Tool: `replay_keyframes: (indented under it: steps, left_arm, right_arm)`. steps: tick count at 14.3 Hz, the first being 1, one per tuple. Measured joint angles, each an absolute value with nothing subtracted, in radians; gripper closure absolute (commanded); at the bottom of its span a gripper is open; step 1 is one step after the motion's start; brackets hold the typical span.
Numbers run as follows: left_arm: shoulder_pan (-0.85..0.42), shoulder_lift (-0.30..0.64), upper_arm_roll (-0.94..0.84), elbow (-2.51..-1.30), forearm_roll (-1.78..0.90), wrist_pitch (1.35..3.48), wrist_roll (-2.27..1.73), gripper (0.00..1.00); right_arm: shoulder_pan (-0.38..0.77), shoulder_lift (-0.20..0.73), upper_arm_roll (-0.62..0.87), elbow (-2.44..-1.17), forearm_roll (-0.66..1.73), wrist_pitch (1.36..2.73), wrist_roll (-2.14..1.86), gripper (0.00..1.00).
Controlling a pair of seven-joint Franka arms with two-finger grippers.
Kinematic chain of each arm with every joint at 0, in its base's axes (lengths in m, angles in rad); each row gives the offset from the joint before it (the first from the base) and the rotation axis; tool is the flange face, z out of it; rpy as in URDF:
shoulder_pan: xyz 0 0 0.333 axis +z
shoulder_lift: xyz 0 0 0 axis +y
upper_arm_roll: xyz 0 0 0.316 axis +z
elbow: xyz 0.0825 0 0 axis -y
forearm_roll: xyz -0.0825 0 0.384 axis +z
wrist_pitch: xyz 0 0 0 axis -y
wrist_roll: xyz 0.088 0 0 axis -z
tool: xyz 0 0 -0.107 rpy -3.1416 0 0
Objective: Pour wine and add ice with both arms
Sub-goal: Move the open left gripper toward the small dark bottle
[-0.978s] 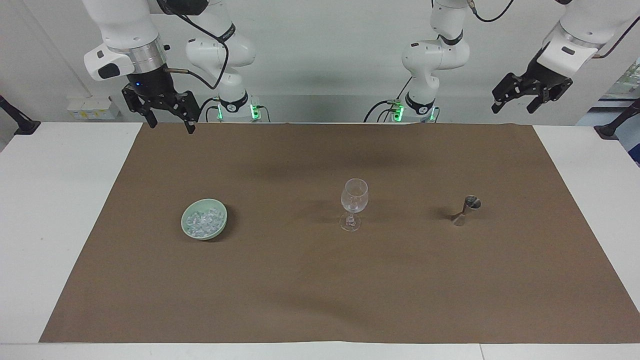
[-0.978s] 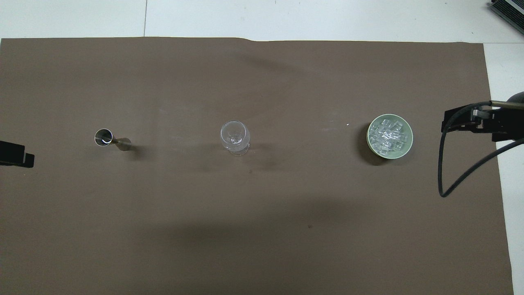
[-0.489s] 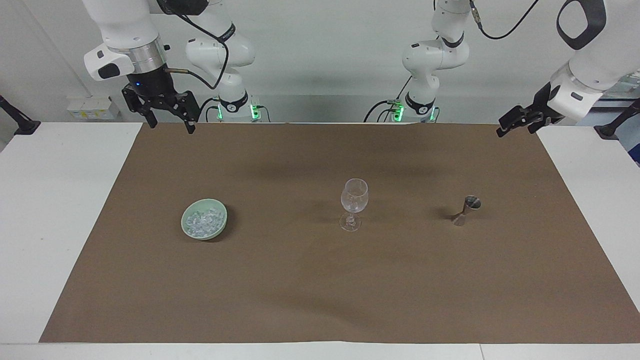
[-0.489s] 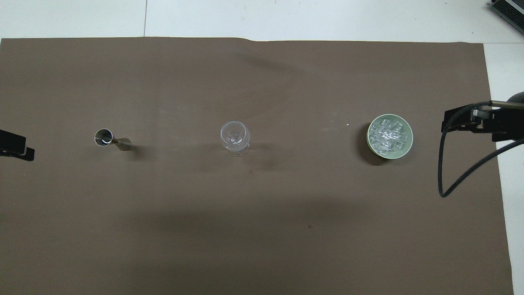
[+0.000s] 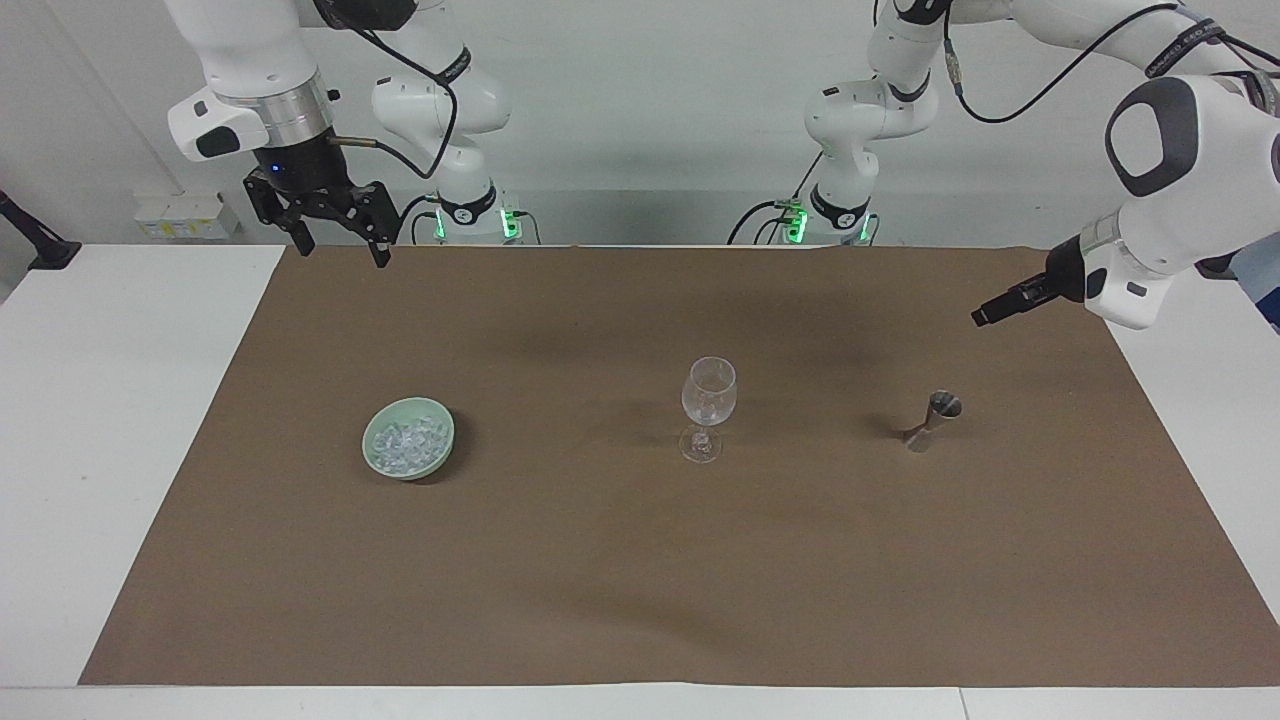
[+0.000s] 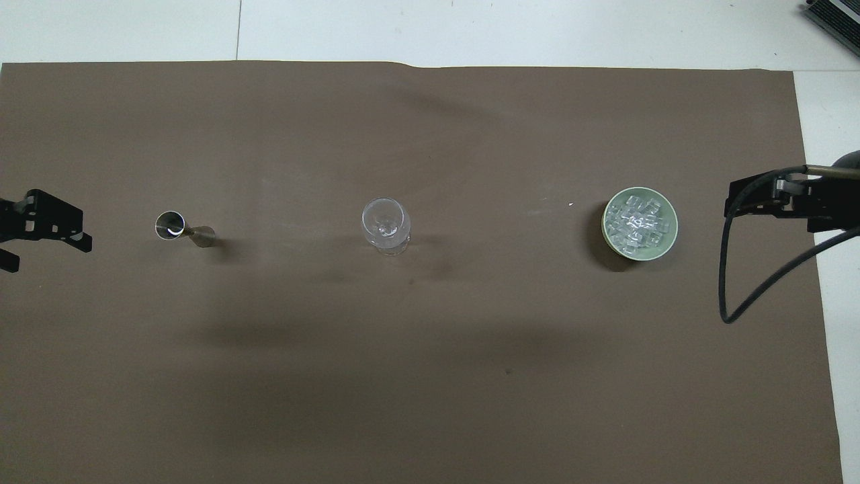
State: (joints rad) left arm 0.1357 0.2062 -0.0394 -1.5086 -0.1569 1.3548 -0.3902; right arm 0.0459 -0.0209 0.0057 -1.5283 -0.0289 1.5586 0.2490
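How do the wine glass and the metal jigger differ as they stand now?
The wine glass is clear, taller, at mid-mat; the jigger is grey metal, shorter, toward the left arm's end. The glass has a round bowl on a thin stem; the jigger is hourglass-shaped. Both stand upright, untouched.

**Matt cover, glinting wares**

A matt brown paper-like sheet (image 5: 640, 560) covers the smooth white table (image 5: 120, 420). The ice (image 5: 406, 443) glints, glassy, in a glossy pale-green bowl (image 5: 443, 440). The stemmed glass (image 5: 708, 400) is clear and shiny. The jigger (image 5: 932, 420) looks like polished metal. Both arms (image 5: 250, 50) wear glossy white shells.
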Motion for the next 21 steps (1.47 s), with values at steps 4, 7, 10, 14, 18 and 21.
replay_keyframes:
  steps: [4,7,10,14,18,21]
  left_arm:
    - [0.172,0.254,-0.038,-1.510,-0.228,1.355,-0.574,0.00]
    - [0.204,0.294,-0.030,-1.510,-0.311,1.356,-0.685,0.00]
    - [0.253,0.339,0.044,-1.510,-0.447,1.356,-0.744,0.00]
    - [0.270,0.388,0.085,-1.510,-0.531,1.363,-0.848,0.00]
    - [0.269,0.430,0.082,-1.509,-0.615,1.386,-0.953,0.00]
    - [0.273,0.459,0.086,-1.509,-0.671,1.402,-0.970,0.00]
  right_arm:
    - [0.046,-0.021,-0.008,-1.529,-0.029,1.559,0.249,0.00]
    - [0.046,-0.021,-0.010,-1.529,-0.029,1.559,0.249,0.00]
    - [0.046,-0.021,-0.010,-1.529,-0.029,1.559,0.249,0.00]
    - [0.046,-0.021,-0.010,-1.529,-0.029,1.559,0.249,0.00]
    - [0.046,-0.021,-0.010,-1.529,-0.029,1.558,0.249,0.00]
    - [0.046,-0.021,-0.010,-1.529,-0.029,1.558,0.249,0.00]
